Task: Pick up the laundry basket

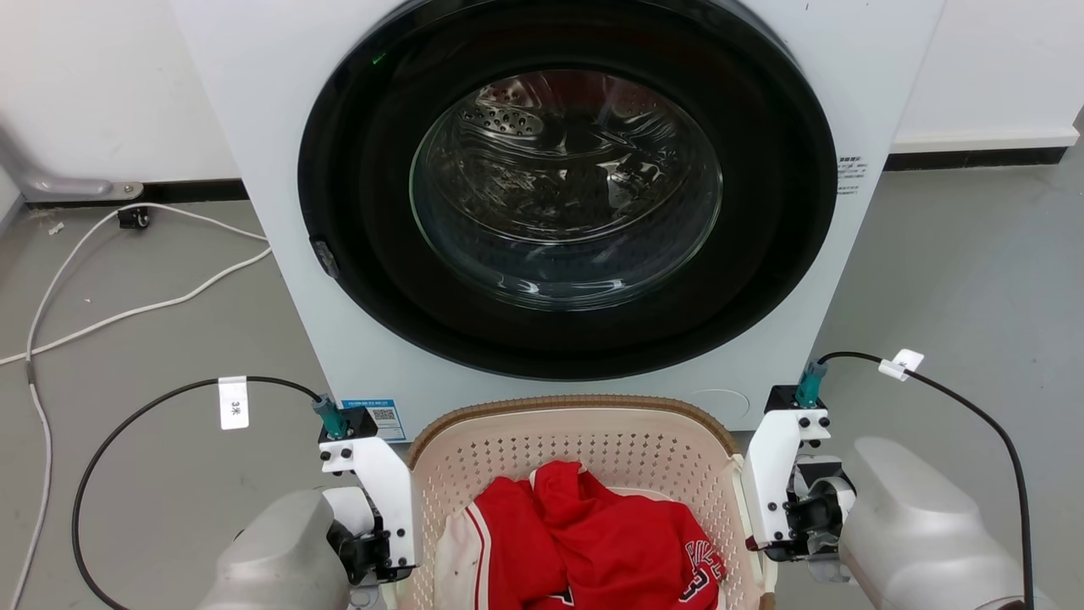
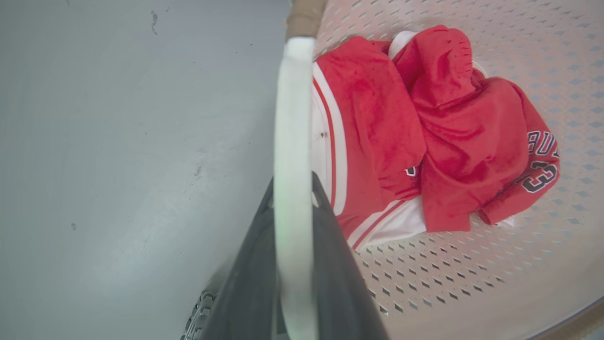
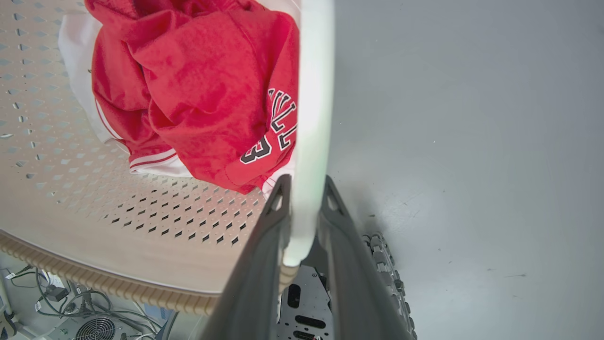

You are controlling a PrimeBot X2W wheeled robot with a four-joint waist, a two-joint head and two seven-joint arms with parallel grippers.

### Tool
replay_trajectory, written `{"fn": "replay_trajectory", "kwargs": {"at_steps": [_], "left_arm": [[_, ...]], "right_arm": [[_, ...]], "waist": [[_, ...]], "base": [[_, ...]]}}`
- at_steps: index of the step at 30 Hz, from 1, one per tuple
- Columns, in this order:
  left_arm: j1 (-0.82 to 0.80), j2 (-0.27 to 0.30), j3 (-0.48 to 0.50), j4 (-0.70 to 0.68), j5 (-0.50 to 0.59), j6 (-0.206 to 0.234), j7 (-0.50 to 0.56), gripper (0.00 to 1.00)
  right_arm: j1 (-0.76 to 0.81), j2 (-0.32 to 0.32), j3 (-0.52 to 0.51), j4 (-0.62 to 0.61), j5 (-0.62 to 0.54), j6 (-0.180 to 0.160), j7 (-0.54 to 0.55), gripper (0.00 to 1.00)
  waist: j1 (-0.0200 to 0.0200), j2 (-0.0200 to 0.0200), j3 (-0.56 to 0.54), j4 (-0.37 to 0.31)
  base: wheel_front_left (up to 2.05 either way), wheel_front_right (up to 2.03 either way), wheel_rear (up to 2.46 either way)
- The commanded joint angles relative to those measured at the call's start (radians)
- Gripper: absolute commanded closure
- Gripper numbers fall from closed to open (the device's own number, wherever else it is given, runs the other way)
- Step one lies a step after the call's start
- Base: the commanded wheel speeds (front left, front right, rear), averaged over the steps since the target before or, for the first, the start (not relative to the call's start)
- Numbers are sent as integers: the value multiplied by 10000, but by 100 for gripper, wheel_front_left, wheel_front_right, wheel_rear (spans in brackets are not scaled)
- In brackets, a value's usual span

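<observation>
While jaws clamp its handles (image 2: 290, 118), the laundry basket (image 1: 576, 440) holds clothes (image 1: 593, 525).

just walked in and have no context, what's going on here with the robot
The robot is gripping a cream laundry basket in front of a front-loading washing machine. Its left gripper is closed on the basket's white left handle, its right gripper on the white right handle. A red and white jersey lies inside. Whether the basket has left the floor is unclear.
</observation>
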Motion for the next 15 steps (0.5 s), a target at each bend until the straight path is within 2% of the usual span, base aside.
{"fn": "replay_trajectory", "kwargs": {"at_steps": [1,15], "left_arm": [[-187,-43,-16,-33,-57,-28,-94,100],[-132,-6,-82,-19,-170,-28,-170,100]], "right_arm": [[35,70,-37,-9,-80,33,29,100],[131,143,-307,-8,-304,33,88,100]], "waist": [[0,-1,15,9],[0,-1,-17,15]], "base": [[0,0,0],[0,0,0]]}}
